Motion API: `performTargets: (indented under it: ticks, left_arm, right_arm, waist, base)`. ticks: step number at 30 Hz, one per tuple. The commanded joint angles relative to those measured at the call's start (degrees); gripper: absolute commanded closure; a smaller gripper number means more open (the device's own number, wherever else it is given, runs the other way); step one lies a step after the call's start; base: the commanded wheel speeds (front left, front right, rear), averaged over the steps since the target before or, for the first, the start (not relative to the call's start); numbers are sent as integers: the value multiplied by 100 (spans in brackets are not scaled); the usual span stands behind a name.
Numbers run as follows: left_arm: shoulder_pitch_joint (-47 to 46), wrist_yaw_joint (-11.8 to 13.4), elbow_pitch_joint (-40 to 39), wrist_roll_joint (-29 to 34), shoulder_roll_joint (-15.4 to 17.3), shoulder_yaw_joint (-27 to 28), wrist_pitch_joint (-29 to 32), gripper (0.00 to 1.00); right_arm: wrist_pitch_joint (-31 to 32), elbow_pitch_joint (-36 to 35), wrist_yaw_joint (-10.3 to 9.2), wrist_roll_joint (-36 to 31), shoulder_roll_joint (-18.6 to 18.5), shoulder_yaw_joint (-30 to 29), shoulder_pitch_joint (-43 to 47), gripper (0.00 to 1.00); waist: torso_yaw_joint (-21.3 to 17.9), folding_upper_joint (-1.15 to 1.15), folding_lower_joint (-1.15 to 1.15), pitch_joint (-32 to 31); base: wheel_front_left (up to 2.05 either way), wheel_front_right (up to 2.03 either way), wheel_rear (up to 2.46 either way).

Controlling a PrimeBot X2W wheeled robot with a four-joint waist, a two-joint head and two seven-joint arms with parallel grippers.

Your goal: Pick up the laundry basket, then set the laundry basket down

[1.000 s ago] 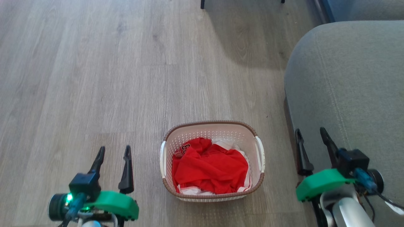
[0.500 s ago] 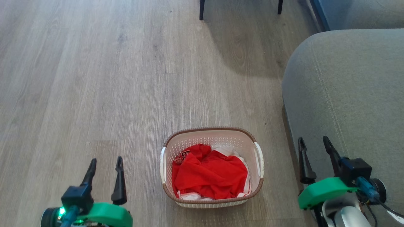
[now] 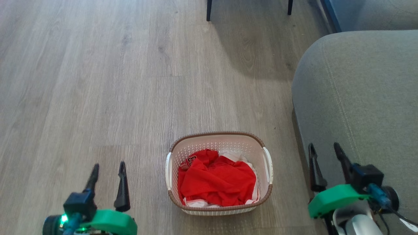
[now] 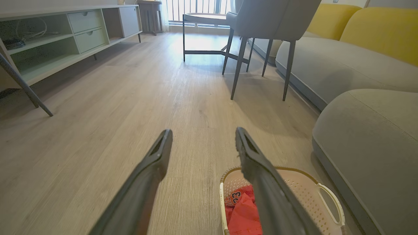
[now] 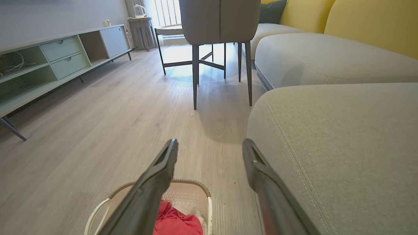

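Note:
The laundry basket (image 3: 209, 145) stands on the wood floor at lower centre of the head view, cream-white and perforated with a brown rim and a white handle on each side. Red and white clothes (image 3: 217, 178) fill it. My left gripper (image 3: 108, 167) hangs open to the left of the basket, apart from it. My right gripper (image 3: 324, 148) hangs open to the right, over the edge of the grey sofa. The left wrist view shows the basket (image 4: 310, 195) at its lower right, behind my right-hand finger. In the right wrist view the basket (image 5: 191, 191) lies at the bottom, below my fingers.
A grey sofa (image 3: 359, 98) rises close on the basket's right. Dark chair legs (image 3: 209, 9) stand at the far edge, belonging to a grey chair (image 4: 261, 19). A low pale-green cabinet (image 4: 65, 36) runs along the far left wall. Open wood floor (image 3: 98, 81) stretches ahead and left.
The head camera tilted, so the whole picture slid down a little. Both grippers sit lower in the view than a second ago, still open. The basket stays on the floor.

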Motion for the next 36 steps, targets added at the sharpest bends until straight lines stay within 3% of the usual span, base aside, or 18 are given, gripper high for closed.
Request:
performTargets:
  ticks: [1, 4, 36]
  left_arm:
    - [-1, -1, 45, -6, -1, -15, 2, 100]
    - [28, -1, 348, -27, -10, -55, 6, 100]
    - [-310, -233, 449, -2090, -14, 242, 502, 100]
  right_arm:
    - [3, 43, 0, 9, 3, 7, 2, 100]
    - [12, 335, 0, 29, 19, 42, 57, 100]
    - [425, 312, 2, 2144, -84, -124, -90, 100]
  waist:
    - [-1, 0, 0, 1]
    - [-3, 0, 0, 1]
    - [-64, 0, 0, -28]
  base:
    - [0, 0, 0]
    - [0, 0, 0]
    - [0, 0, 0]
